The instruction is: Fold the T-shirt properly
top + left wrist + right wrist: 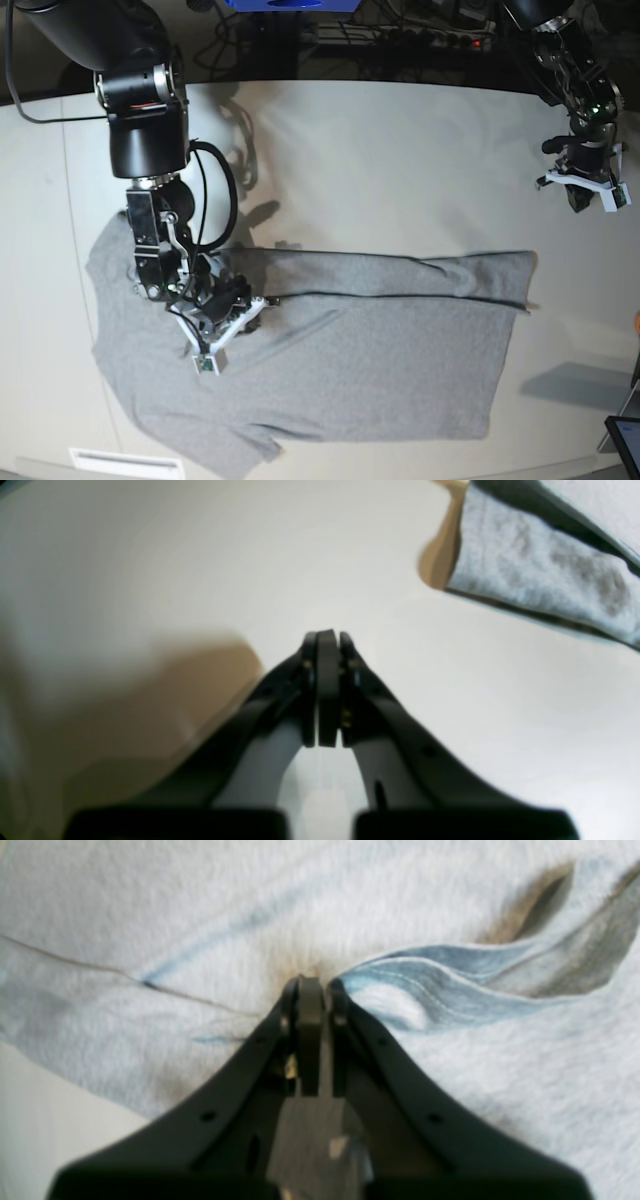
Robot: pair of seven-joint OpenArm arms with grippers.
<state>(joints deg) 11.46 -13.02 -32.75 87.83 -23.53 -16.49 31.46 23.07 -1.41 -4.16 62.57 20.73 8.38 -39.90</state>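
Note:
The grey T-shirt (380, 370) lies spread across the white table, its upper strip folded over along a long crease. My right gripper (258, 302) holds a pinch of the shirt's left part a little above the table, at the end of that crease. In the right wrist view the right gripper (312, 982) is shut, with wrinkles of the T-shirt (150, 915) running into its tips and a stitched hem (425, 985) curling up beside it. My left gripper (578, 200) hangs over bare table at the far right, away from the cloth. It is shut and empty (327, 635), with a corner of the T-shirt (525, 565) at upper right.
Bare white table (400, 150) stretches behind the shirt. Cables and a power strip (400, 35) lie beyond the back edge. A dark screen (625, 435) pokes in at the bottom right, and a white label (110, 460) sits at the front edge.

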